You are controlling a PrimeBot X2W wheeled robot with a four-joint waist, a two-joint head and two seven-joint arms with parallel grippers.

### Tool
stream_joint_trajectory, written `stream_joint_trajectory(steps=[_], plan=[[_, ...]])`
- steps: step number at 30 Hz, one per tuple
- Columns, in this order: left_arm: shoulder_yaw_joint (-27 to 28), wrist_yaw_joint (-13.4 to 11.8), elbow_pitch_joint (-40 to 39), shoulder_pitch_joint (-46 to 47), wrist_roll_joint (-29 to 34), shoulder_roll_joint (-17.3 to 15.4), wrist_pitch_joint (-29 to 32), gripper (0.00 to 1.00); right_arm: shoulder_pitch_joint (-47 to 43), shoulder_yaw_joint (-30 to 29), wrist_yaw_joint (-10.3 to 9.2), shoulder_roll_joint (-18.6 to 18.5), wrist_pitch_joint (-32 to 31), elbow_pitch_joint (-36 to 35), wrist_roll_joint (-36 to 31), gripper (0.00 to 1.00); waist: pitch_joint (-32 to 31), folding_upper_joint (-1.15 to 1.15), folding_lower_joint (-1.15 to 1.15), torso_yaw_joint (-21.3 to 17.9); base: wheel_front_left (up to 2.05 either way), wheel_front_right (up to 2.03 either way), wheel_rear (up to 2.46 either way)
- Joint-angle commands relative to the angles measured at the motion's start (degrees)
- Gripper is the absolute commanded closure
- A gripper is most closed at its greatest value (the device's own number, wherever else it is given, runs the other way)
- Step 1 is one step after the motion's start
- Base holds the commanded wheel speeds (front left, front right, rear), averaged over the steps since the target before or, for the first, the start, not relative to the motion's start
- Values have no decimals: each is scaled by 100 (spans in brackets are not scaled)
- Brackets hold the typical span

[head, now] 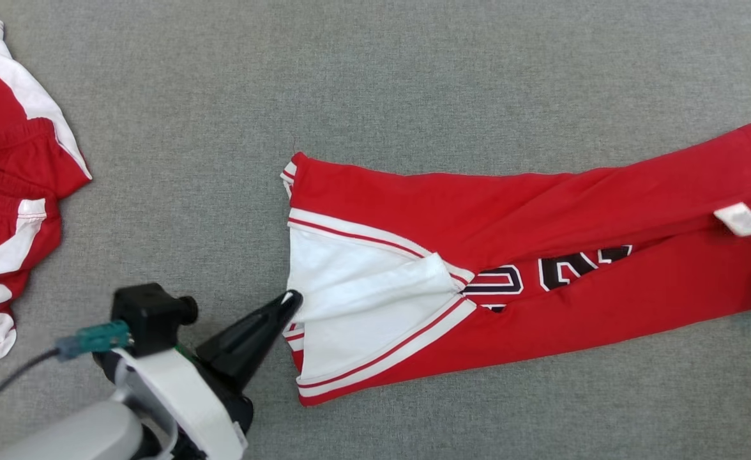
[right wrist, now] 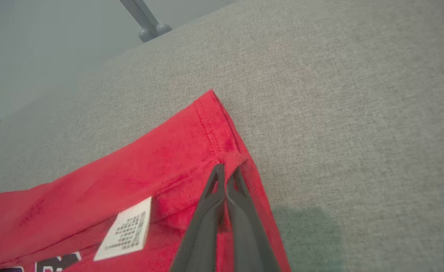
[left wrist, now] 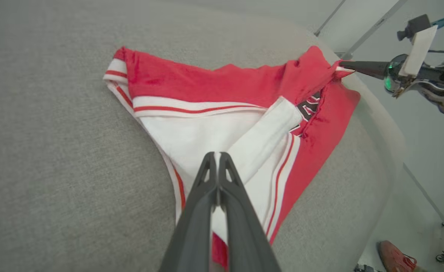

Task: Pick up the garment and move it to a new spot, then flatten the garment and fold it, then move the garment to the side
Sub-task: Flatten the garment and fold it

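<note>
Left hand (head: 291, 299) pinching garment (head: 541, 198), lettering (head: 561, 273) half-hidden

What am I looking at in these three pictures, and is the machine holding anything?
A two-armed robot works over a grey fabric-covered surface. The head view looks down from its head; the wrist views look along each arm's claw. A red jersey with white trim and black lettering lies stretched out. The left claw is shut on its white end, the right claw on its red hem. A second red-and-white garment lies crumpled at the left.
</note>
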State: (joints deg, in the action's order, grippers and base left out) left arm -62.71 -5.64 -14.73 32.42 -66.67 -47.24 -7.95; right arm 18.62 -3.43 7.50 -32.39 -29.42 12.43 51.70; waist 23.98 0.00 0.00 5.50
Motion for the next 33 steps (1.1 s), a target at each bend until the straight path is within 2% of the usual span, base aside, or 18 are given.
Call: stream_joint_trajectory(steps=[1,5,6,7,8,9,13,16,19,22,24,27,33], plan=[[-25,-66,120,-70,53,62,-44,100,-56,-1,-2,34,37,56,-136,100,-21,0,0,-8,0,0,0],[-188,-195,611,-196,159,405,-116,100,-6,43,-2,299,86,318,-427,100,-123,0,0,-47,0,0,0],[-189,-253,708,-233,176,477,-182,100,11,11,-2,346,156,372,-483,64,-164,0,0,-58,0,0,0],[-182,-323,785,-273,219,550,-270,93,10,-36,-2,399,221,423,-511,37,-207,0,0,-69,0,0,0],[-147,-404,846,-337,235,631,-369,55,-25,-99,-2,447,315,442,-542,0,-255,0,0,-75,0,0,0],[-91,-478,890,-408,283,717,-477,0,-91,-161,-2,458,478,405,-594,0,-310,0,0,-75,0,0,0],[263,-882,1140,-704,781,1092,-713,0,-670,-407,-2,455,1516,4,-822,0,-581,0,0,42,0,0,0],[938,-1243,1228,-1101,1511,1580,-726,0,-1242,-539,-2,561,2261,-278,-964,0,-762,0,0,107,0,0,0],[1649,-1481,1266,-1615,2454,2032,-727,0,-1652,-589,-2,770,2777,-400,-1092,0,-906,0,0,183,0,0,0],[2213,-1622,1274,-1998,3453,2483,-727,0,-1731,-631,-2,927,3058,-230,-1253,0,-1008,0,0,294,0,0,0],[2533,-1648,1298,-2217,3970,2763,-722,0,-1607,-680,-2,1016,3094,36,-1446,0,-1071,0,0,385,0,0,0],[2873,-1548,1333,-2437,4584,3115,-722,0,-1329,-932,-2,1042,3021,660,-1817,0,-1162,0,0,560,0,0,0],[3224,-1148,1469,-2749,5215,3649,-722,0,-797,-1120,-2,1055,2469,1753,-2434,0,-1232,0,0,898,0,0,0]])
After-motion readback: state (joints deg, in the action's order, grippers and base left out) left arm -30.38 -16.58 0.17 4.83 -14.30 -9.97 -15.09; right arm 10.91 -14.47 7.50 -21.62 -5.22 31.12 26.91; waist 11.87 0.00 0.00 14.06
